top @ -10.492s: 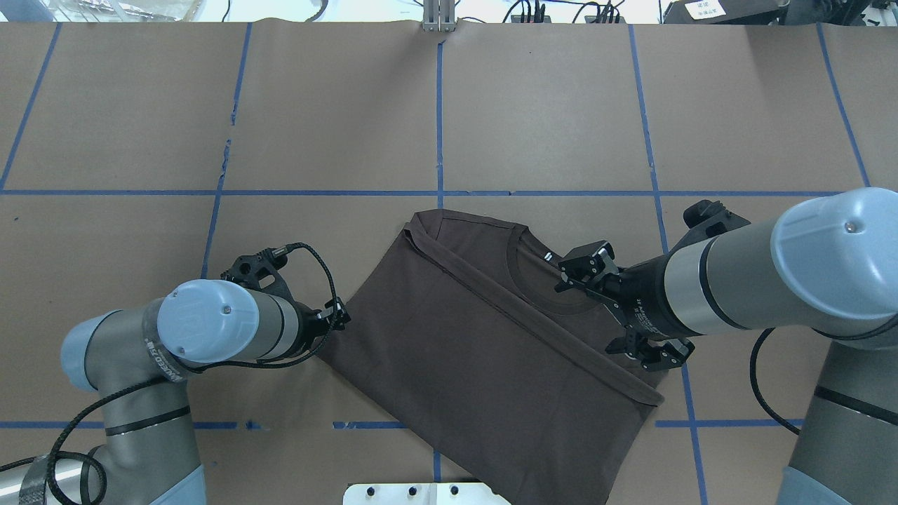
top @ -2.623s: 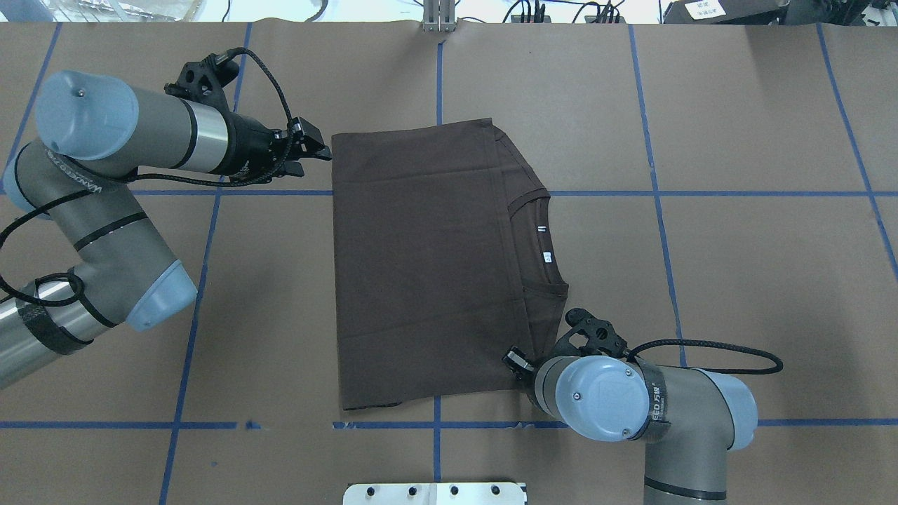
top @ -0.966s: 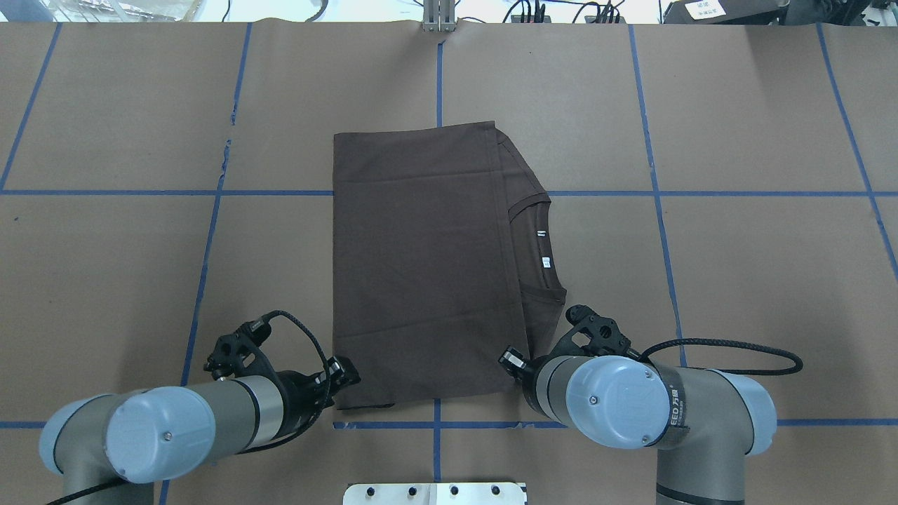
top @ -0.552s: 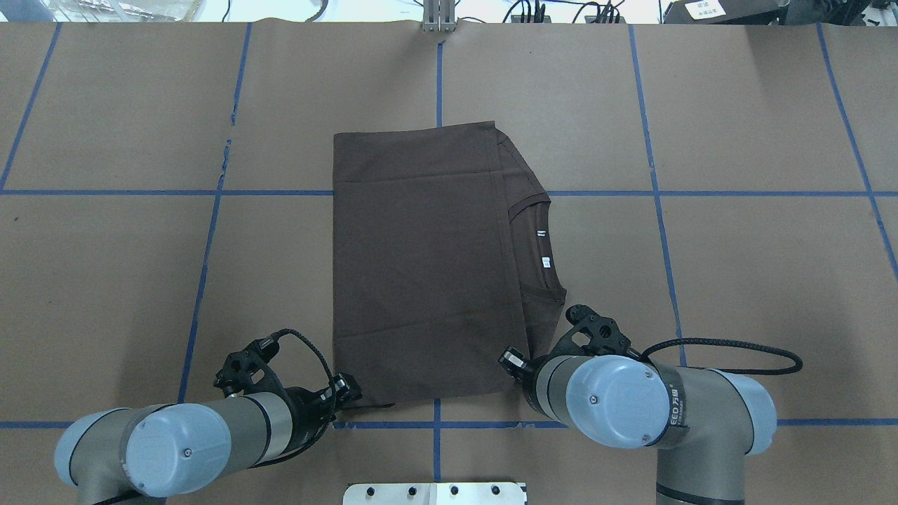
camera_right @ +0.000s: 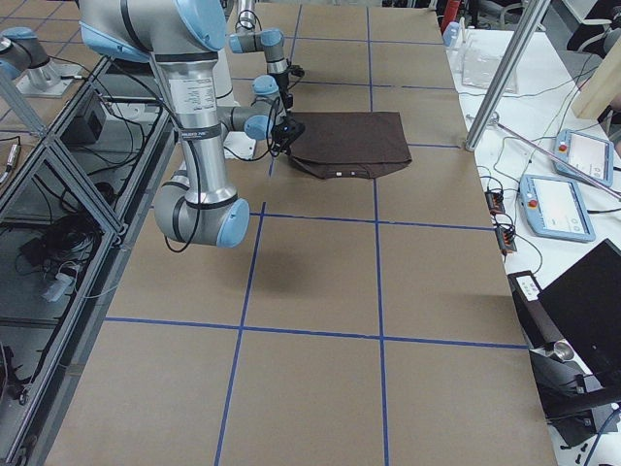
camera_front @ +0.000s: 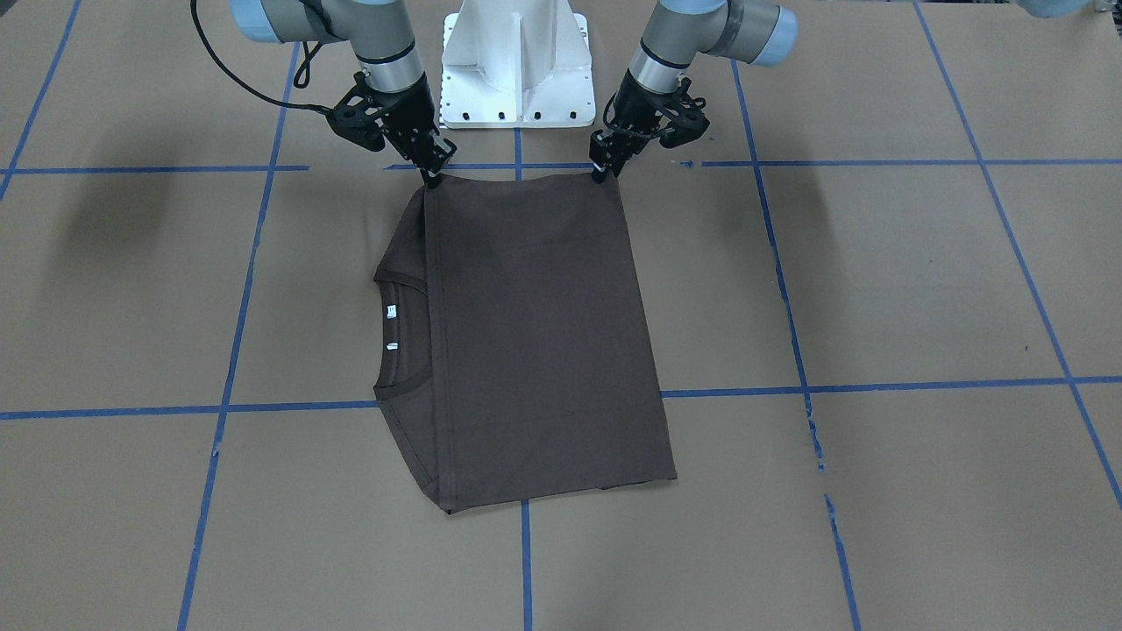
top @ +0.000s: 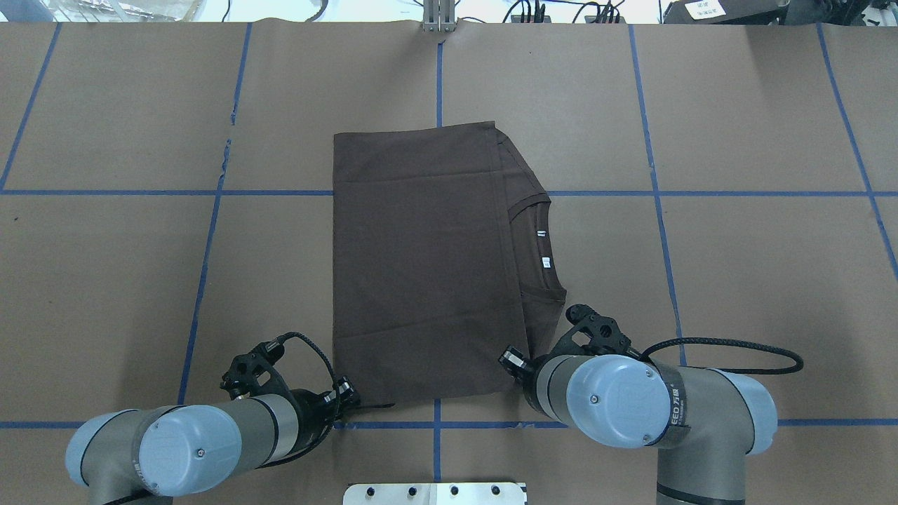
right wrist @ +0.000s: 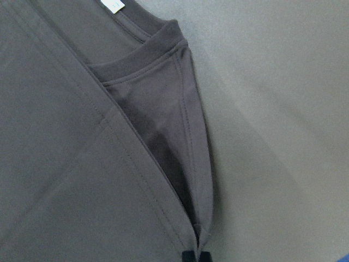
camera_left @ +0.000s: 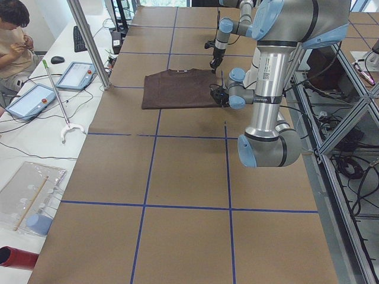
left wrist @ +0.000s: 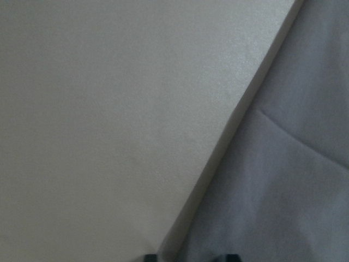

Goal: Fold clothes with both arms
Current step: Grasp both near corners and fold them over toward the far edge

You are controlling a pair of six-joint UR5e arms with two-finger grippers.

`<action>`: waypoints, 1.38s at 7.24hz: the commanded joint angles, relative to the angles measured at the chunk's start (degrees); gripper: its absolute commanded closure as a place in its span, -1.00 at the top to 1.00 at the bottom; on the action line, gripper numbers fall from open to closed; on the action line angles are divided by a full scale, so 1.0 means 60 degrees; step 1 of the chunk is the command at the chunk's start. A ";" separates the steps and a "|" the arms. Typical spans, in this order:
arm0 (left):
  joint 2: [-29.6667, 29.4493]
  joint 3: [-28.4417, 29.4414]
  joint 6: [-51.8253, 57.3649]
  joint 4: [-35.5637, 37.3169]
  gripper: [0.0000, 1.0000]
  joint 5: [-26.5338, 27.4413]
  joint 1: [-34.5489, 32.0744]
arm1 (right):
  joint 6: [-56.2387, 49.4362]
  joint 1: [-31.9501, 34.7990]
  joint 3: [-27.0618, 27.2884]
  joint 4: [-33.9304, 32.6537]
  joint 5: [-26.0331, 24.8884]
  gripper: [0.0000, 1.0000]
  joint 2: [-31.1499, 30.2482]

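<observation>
The dark brown T-shirt (top: 421, 280) lies folded flat mid-table, its collar and white tags (top: 544, 245) showing on the right. In the front view the same shirt (camera_front: 535, 333) has both near corners at the grippers. My left gripper (top: 347, 403) is at the near left corner. The left wrist view shows its fingertips (left wrist: 190, 257) apart, open, with the shirt's edge (left wrist: 283, 180) between them. My right gripper (top: 514, 363) sits at the near right corner. The right wrist view shows it (right wrist: 196, 255) shut on the shirt's corner fold (right wrist: 82, 164).
The white pedestal base (camera_front: 517, 70) stands just in front of the shirt's near edge. Blue tape lines (top: 652, 105) grid the brown paper table. In the left side view, a person (camera_left: 15, 29) sits by a side bench with tablets (camera_left: 74, 74).
The shirt went from lying diagonal to square and farther out. My left arm swung from the shirt's far left corner to its near left corner, then edged lower. The right gripper came down and closed.
</observation>
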 commanded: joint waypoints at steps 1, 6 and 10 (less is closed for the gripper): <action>-0.0021 -0.0052 0.0012 0.0001 -1.00 -0.0031 -0.0001 | 0.0000 0.0003 0.0047 0.0000 0.0000 -1.00 -0.0001; 0.0402 -0.2651 -0.0789 0.0366 -1.00 -0.0309 0.0056 | 0.0029 -0.0930 0.2569 -0.2183 0.0000 -1.00 -0.0308; -0.0644 -0.2566 0.1146 0.0806 -1.00 -0.0763 -0.1884 | -0.0393 0.0566 0.2240 -0.3985 -0.0073 -1.00 0.1266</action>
